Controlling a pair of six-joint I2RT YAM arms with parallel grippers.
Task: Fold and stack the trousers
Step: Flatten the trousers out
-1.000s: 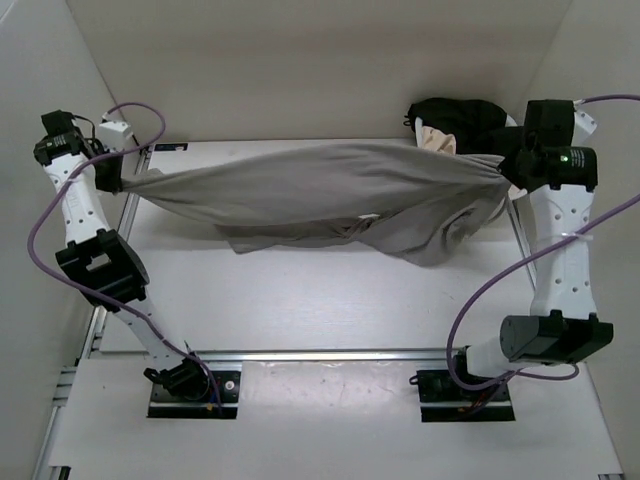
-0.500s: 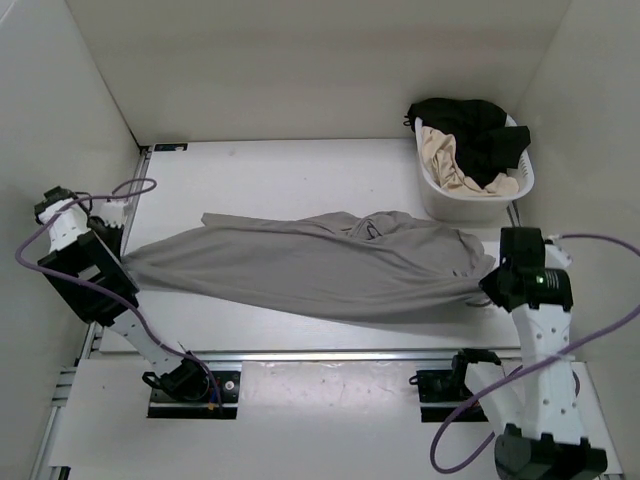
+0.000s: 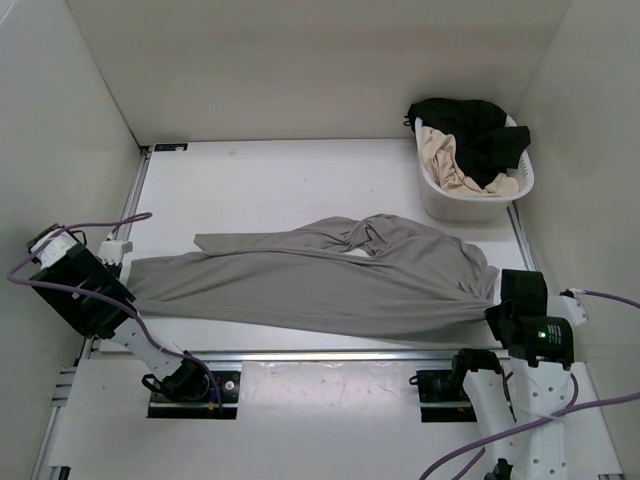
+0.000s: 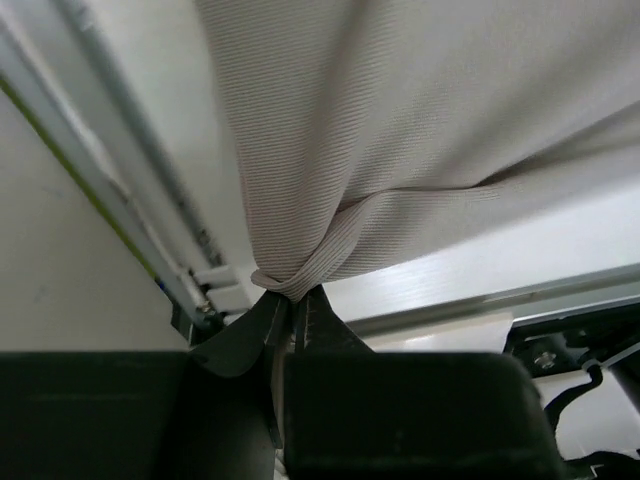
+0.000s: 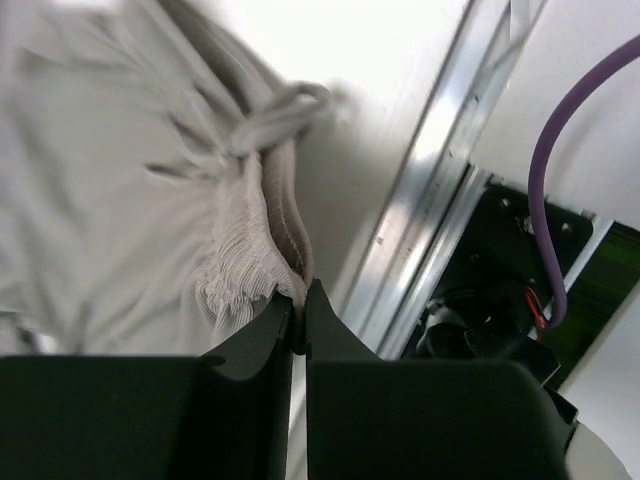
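At the far left, the left gripper [image 4: 295, 308] has its jaws closed on a small bunch of grey cloth, which is one end of the trousers [image 3: 320, 280]. From this gripper the trousers go to the right across the near part of the table [image 3: 280, 180], lying long and mostly flat on it. One leg seems to end in the left gripper. The end of the other leg lies free on the table a little further back and to the right, so the two legs are not laid exactly one over the other. Around the middle and to the right of it the cloth has some wrinkles and a small twisted place. Further right, at the back corner, a white basket [image 3: 450, 208] holds a black garment [image 3: 470, 120] and a beige garment [image 3: 445, 165]; it stands apart from the trousers. At the far right, the right gripper [image 5: 300, 300] is closed on the gathered, ribbed edge of the trousers, which I take for the waistband. As I judge it, the task is only at its beginning: the trousers are stretched out and laid down, but no fold is made yet. Left to do are the smoothing, the folds themselves, and the stacking; where the stack should go, the pictures do not show.
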